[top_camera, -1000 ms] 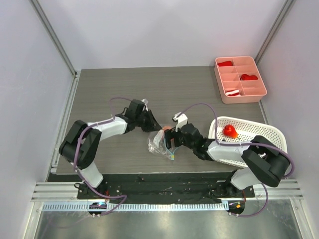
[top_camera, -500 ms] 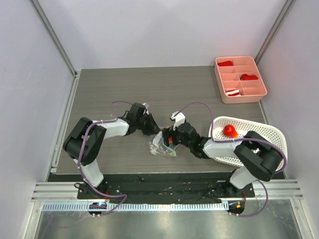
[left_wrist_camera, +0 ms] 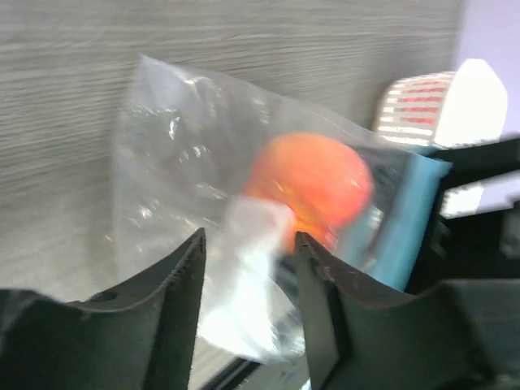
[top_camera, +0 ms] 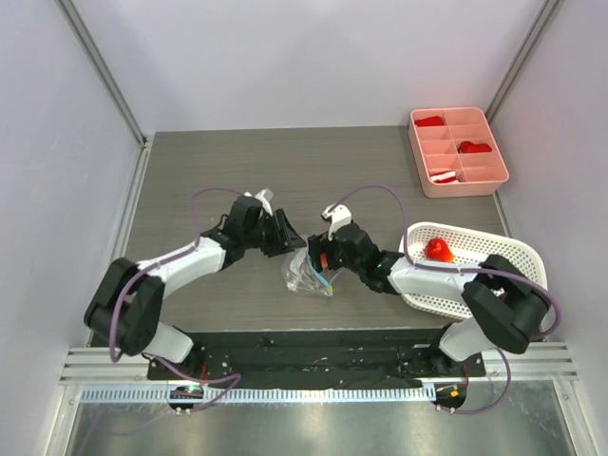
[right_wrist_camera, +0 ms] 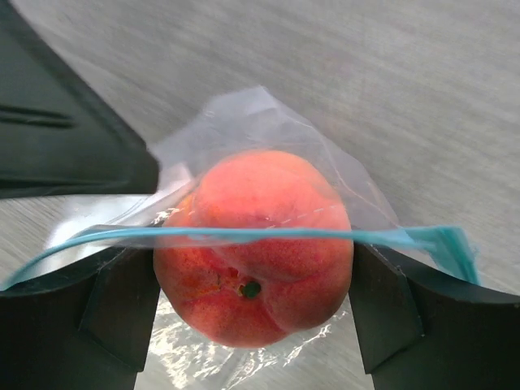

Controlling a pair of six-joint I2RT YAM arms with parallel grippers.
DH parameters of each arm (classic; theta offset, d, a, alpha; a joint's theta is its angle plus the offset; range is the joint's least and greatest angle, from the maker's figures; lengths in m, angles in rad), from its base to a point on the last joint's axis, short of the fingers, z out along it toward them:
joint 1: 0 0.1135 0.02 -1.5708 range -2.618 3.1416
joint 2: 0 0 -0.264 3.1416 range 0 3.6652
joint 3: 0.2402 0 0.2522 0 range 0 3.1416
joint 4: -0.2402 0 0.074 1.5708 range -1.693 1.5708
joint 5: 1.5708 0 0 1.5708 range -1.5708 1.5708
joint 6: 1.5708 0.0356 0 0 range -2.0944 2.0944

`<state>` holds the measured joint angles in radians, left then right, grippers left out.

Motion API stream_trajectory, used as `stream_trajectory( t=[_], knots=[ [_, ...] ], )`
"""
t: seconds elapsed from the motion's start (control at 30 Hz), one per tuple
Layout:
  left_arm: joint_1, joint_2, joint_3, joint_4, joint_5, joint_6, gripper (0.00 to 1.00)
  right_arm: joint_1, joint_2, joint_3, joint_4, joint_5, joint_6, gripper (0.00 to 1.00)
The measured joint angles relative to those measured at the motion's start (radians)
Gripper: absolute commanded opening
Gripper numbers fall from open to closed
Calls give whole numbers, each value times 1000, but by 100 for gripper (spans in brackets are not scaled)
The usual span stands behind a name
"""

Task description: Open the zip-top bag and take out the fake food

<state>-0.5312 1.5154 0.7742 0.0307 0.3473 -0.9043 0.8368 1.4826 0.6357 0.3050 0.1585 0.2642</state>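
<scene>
The clear zip-top bag [top_camera: 306, 275] with its teal zip strip [right_wrist_camera: 244, 236] lies mid-table between both grippers. The fake food in it is a round orange-peach fruit [right_wrist_camera: 253, 244], half out of the bag's mouth; it also shows through the plastic in the left wrist view [left_wrist_camera: 313, 183]. My right gripper [top_camera: 319, 255] is shut on the fruit, one finger on each side of it [right_wrist_camera: 253, 280]. My left gripper [top_camera: 289, 236] is on the bag's other side. Its jaws stand partly apart, with a fold of the bag [left_wrist_camera: 248, 268] between them.
A white perforated basket [top_camera: 494, 275] at the right near edge holds a bright red toy piece [top_camera: 438, 250]. A pink divided tray [top_camera: 459, 152] with red and white bits stands at the back right. The left gripper's finger [right_wrist_camera: 65, 138] is close above the bag.
The left arm has swung its elbow out to the left and stretched flatter. The right gripper has shifted slightly away from the table's near edge.
</scene>
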Motion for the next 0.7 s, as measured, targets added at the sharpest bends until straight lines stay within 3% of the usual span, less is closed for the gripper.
stream_trajectory(
  t=[0.4,0.7],
  knots=[
    [-1,-340,-5,-106,-6,50,57,0,-84,204,-402,-23,86,20],
    [-2,-406,2,-251,-78,84,59,0,-150,278,-598,-47,124,21]
  ],
)
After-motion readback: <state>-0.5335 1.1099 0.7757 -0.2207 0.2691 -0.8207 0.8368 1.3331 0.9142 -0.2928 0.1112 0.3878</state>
